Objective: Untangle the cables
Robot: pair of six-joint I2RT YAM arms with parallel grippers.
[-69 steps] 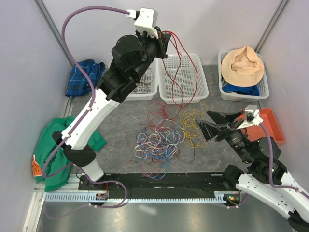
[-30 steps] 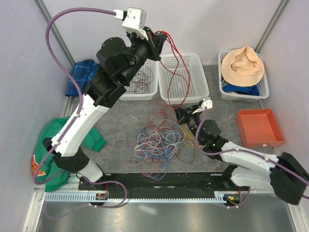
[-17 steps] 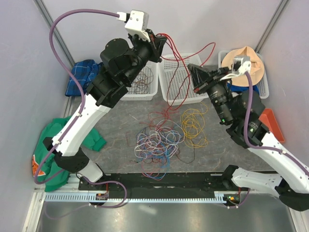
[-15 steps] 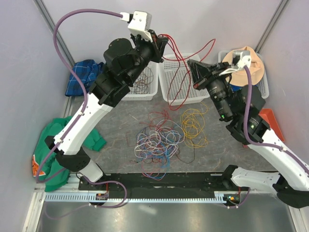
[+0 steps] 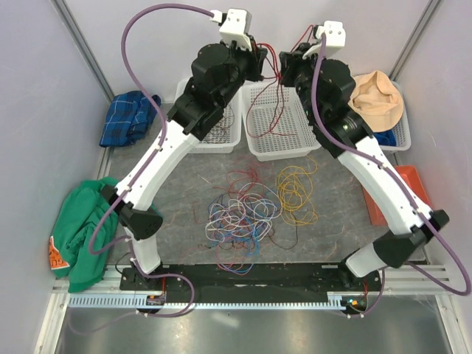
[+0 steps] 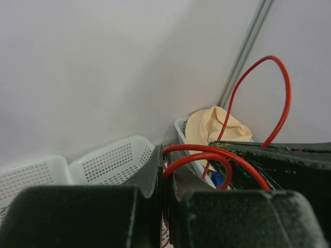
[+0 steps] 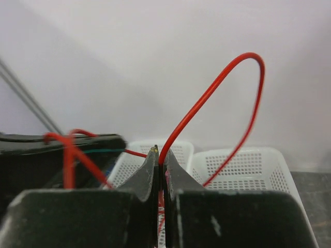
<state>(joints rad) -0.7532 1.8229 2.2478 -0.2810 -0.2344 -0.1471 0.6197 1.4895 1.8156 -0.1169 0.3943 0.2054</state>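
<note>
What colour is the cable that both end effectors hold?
The cable is red, clearest in the right wrist view.

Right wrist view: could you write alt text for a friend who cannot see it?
The right arm's fingers, dark and shut, pinch a thin red cable that arcs up and right, then drops toward white mesh baskets by a pale wall. At left, more red cable loops across the left arm's fingers.

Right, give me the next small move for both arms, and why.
Probably draw the grippers slowly apart: left gripper and right gripper are both shut on the red cable, close together above the white basket, with slack loops hanging below.
</note>
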